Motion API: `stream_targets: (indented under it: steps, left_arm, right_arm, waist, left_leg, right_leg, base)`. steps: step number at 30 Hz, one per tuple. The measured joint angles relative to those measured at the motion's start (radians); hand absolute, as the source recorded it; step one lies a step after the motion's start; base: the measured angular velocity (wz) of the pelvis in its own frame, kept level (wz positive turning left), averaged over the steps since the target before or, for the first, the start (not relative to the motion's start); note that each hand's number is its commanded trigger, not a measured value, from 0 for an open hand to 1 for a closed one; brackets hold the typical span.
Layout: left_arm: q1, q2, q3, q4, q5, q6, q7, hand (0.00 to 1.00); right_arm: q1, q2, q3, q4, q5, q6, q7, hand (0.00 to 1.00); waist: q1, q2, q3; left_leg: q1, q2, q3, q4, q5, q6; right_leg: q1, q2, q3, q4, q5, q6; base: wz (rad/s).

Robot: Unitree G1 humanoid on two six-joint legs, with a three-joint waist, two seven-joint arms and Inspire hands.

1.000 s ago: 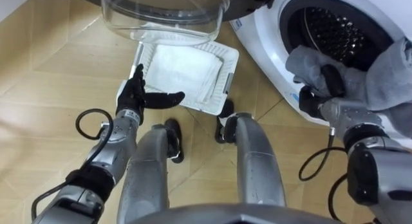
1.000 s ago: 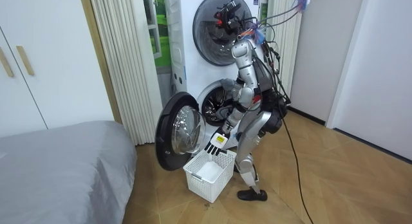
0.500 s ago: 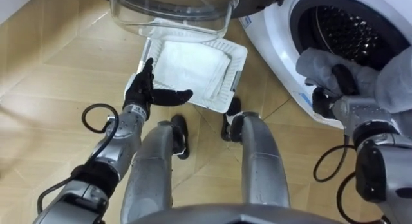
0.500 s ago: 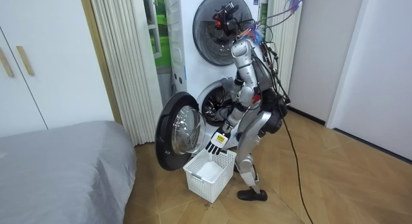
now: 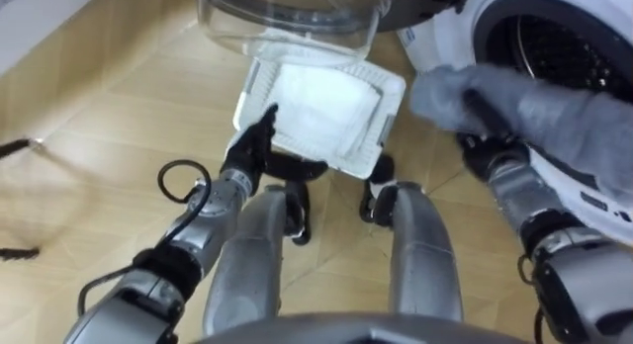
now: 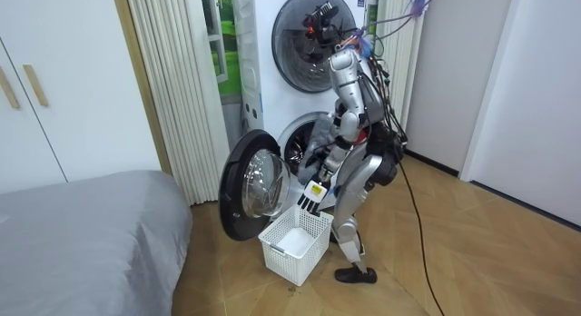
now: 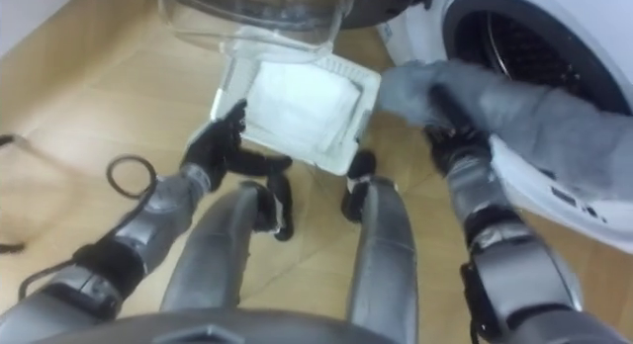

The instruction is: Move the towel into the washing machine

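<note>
Washer mouth (image 5: 559, 38) gapes — towel (image 5: 554, 112) at rim.

The robot stands at the lower washing machine (image 6: 272, 125), leaning a little toward it, its left hand (image 6: 312, 197) hanging with the fingers pointing down. Right under that hand a white slatted basket (image 6: 289, 258) sits on the wood floor (image 6: 436, 261), something pale lying in its bottom. Just past the hand, toward the room view's left, the round door (image 6: 247, 184) stands swung wide. Above the hand, at the drum's mouth, a grey towel (image 6: 314, 140) is bunched up. Higher still, a second machine (image 6: 307, 42) is stacked on top. Well away from the hand are a grey bed (image 6: 82, 230) and pale curtains (image 6: 177, 89).
</note>
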Motion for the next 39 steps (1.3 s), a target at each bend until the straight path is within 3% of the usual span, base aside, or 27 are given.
stream_targets:
  steps: [2, 5, 10, 17, 24, 32, 39]
  left_arm:
    - [-0.001, -0.006, -0.006, 0.010, -0.030, -0.007, 0.000, 0.00]
    - [-0.008, -0.022, -0.013, 0.035, -0.058, -0.010, 0.001, 0.00]
    - [0.000, -0.044, -0.016, 0.057, -0.067, -0.023, 0.002, 0.00]
    - [-0.008, -0.058, 0.002, 0.096, -0.063, -0.024, -0.006, 0.00]
    - [-0.025, -0.058, 0.003, 0.113, -0.065, -0.018, -0.051, 0.00]
    - [-0.026, -0.058, 0.003, 0.115, -0.068, -0.007, -0.065, 0.00]
    - [-0.030, -0.052, 0.004, 0.110, -0.109, -0.015, -0.050, 0.00]
  right_arm:
    - [0.001, 0.040, 0.018, 0.023, -0.028, 0.009, 0.039, 1.00]
    - [0.008, 0.079, 0.043, 0.036, -0.038, 0.010, 0.068, 1.00]
    - [0.031, 0.112, 0.053, 0.037, -0.086, 0.018, 0.117, 1.00]
    - [0.038, 0.109, 0.070, 0.054, -0.249, 0.033, 0.183, 1.00]
    - [0.038, 0.104, 0.110, 0.081, -0.286, 0.067, 0.280, 1.00]
    - [0.041, 0.099, 0.143, 0.081, -0.269, 0.091, 0.328, 1.00]
    - [0.047, 0.066, 0.084, 0.082, -0.141, 0.097, 0.336, 1.00]
  waist:
    - [0.008, 0.011, -0.0016]
    - [0.024, 0.011, -0.0018]
    - [0.023, 0.014, -0.0029]
    - [0.023, 0.015, -0.0033]
    - [0.025, 0.019, -0.0014]
    - [0.025, 0.023, -0.0008]
    - [0.019, 0.021, -0.0011]
  left_leg:
    - [0.000, -0.002, -0.005, -0.009, 0.003, -0.003]
    - [0.013, -0.006, -0.003, -0.024, 0.005, -0.006]
    - [0.039, -0.006, -0.006, -0.045, 0.007, -0.005]
    - [0.039, -0.002, -0.008, -0.049, 0.007, -0.005]
    - [0.038, -0.001, -0.009, -0.045, 0.007, -0.005]
    - [0.037, 0.001, -0.009, -0.045, 0.008, -0.008]
    - [0.036, -0.003, -0.008, -0.047, 0.008, -0.008]
  right_leg:
    - [0.000, -0.001, -0.005, -0.006, 0.000, 0.000]
    - [0.006, -0.002, -0.005, -0.010, 0.000, -0.001]
    - [0.038, 0.000, -0.009, -0.034, 0.001, 0.001]
    - [0.040, 0.001, -0.022, -0.038, 0.003, 0.000]
    - [0.042, -0.003, -0.036, -0.038, 0.007, -0.007]
    - [0.041, -0.002, -0.032, -0.037, 0.007, -0.007]
    - [0.035, -0.003, -0.026, -0.032, 0.007, -0.007]
  base:
    - [0.03]
    - [0.00]
    - [0.00]
    - [0.00]
    - [0.00]
    - [0.00]
    - [0.00]
